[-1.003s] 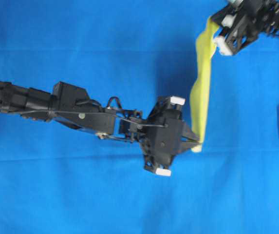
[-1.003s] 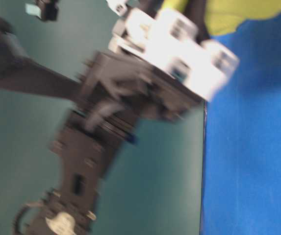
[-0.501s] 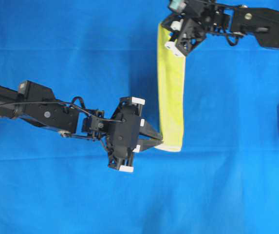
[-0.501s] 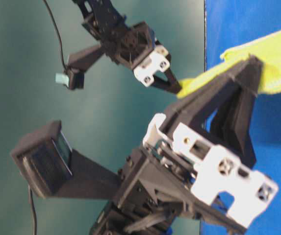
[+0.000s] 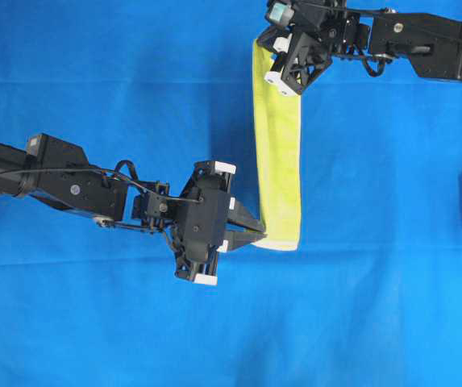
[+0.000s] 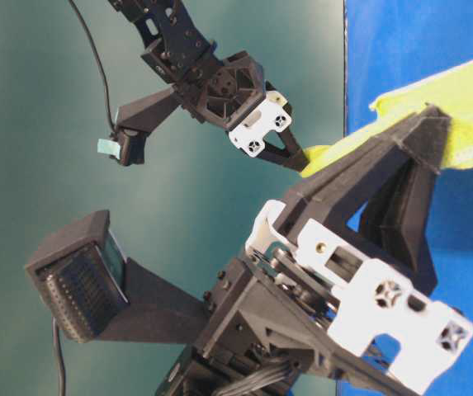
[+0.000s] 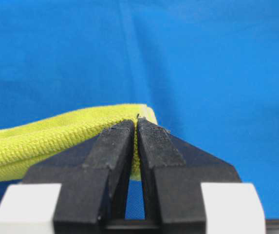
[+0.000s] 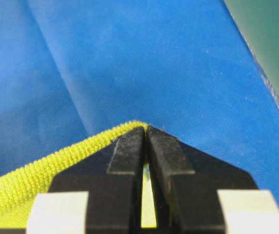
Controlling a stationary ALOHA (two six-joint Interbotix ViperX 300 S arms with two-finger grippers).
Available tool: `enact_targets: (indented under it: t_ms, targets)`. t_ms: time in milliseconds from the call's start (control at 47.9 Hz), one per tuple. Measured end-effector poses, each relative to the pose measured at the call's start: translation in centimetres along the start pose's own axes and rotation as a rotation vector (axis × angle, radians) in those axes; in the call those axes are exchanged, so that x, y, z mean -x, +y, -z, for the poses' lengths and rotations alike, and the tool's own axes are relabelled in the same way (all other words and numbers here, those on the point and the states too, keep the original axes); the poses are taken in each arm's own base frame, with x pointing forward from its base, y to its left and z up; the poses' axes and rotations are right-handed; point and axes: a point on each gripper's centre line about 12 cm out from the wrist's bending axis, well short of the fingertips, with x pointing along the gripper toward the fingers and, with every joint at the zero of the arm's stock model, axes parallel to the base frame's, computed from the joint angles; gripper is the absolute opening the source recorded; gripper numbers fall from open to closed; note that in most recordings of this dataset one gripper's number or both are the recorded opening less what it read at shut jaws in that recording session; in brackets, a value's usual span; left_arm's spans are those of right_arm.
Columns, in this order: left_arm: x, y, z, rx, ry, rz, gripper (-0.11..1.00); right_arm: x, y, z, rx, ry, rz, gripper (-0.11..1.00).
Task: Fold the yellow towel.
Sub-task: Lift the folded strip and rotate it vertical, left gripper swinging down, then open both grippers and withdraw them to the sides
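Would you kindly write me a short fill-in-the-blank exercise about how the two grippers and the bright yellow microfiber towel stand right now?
1. The bright yellow microfiber towel lies as a long narrow strip on a large cloth coloured ____.
2. The left gripper is ____ on the strip's near end.
3. The strip's far end is pinched by the ____ gripper.
4. Both ends of the towel are held by ____ grippers in all.

Missing words: blue; shut; right; two
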Motion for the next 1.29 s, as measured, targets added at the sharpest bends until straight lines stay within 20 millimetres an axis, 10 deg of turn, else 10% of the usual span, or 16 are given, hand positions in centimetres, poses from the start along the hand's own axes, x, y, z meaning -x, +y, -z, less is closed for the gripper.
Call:
enact_targets:
  t_ms: [209,439,752,1295]
  targets:
    - [0.1,-0.4,0.2,0.002,0.013,0.010,0.22,-0.1,-0.3,0.0,0.004,-0.007,0.003,0.63]
    - [1.4,-0.1,0.1,0.025,0.026,0.006,0.84,-0.1,-0.3,-0.2,0.009,-0.019,0.000,0.60]
    - [5.2,0.7,-1.1,0.038,0.091,0.001,0.78,1.4,-0.3,-0.8,0.009,-0.047,0.002,0.60]
    - [14.0,5.2,0.3,0.104,-0.127,-0.157,0.77,13.0,2.5,2.3,-0.035,-0.315,-0.132,0.60]
